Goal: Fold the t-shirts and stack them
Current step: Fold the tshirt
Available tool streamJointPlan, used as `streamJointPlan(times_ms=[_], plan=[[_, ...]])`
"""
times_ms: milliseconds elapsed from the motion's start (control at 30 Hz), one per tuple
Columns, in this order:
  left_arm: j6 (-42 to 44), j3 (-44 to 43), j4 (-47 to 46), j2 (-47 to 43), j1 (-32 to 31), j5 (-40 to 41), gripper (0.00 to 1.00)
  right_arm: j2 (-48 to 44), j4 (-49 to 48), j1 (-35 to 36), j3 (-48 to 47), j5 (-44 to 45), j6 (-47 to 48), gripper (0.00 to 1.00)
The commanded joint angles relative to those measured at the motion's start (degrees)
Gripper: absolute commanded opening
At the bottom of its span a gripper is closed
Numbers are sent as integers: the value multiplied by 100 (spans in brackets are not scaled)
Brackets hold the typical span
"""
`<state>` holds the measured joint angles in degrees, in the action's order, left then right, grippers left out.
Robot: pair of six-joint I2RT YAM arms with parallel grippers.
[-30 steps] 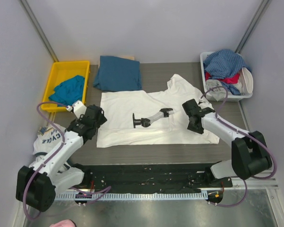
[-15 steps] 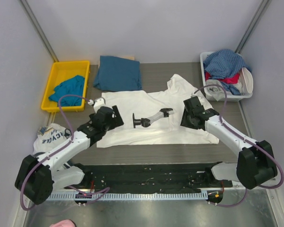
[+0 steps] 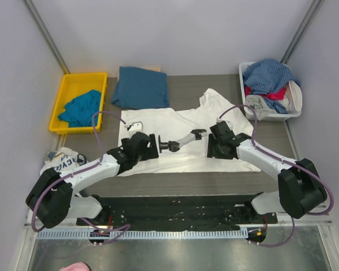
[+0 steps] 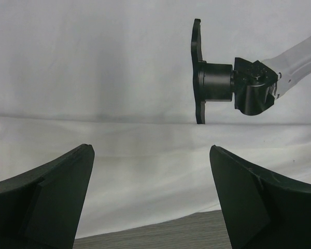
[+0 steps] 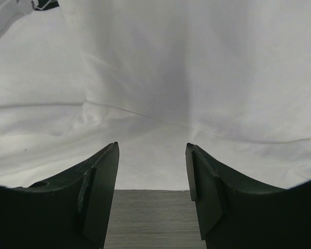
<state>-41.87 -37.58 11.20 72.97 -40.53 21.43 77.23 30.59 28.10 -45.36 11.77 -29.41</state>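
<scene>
The white t-shirt lies spread flat on the table, with a black graphic mark on its chest. The dark blue t-shirt lies folded behind it at the back left. My left gripper is open and empty, low over the shirt just left of the graphic. In the left wrist view the gripper faces the graphic across white cloth. My right gripper is open and empty over the shirt's right half. In the right wrist view the gripper frames the shirt's edge.
A yellow bin with a teal cloth stands at the back left. A white basket heaped with clothes stands at the back right. A white printed garment lies off the table's left edge. Bare table strip runs in front of the shirt.
My left arm has swung right from the shirt's left edge to beside the graphic. My right gripper has moved left, further over the shirt. The shirts have not moved.
</scene>
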Motion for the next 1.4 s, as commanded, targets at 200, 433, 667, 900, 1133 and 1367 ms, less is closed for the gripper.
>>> streamJointPlan(times_ms=[200,433,667,900,1133,1367], plan=[[21,-83,-171,-55,-34,186,100,363,-835,249,537,53,-179,63],[47,-47,48,-221,-33,344,100,451,-853,416,766,97,-372,63],[117,-38,382,-573,-34,625,100,205,-405,706,976,115,-768,64],[117,-74,523,-758,-34,749,100,-164,175,1136,951,264,-1304,64],[91,-126,567,-635,-34,766,100,-849,878,1303,881,606,-1629,64],[170,-267,628,-626,-34,836,100,-1264,503,1295,196,643,-1279,65]])
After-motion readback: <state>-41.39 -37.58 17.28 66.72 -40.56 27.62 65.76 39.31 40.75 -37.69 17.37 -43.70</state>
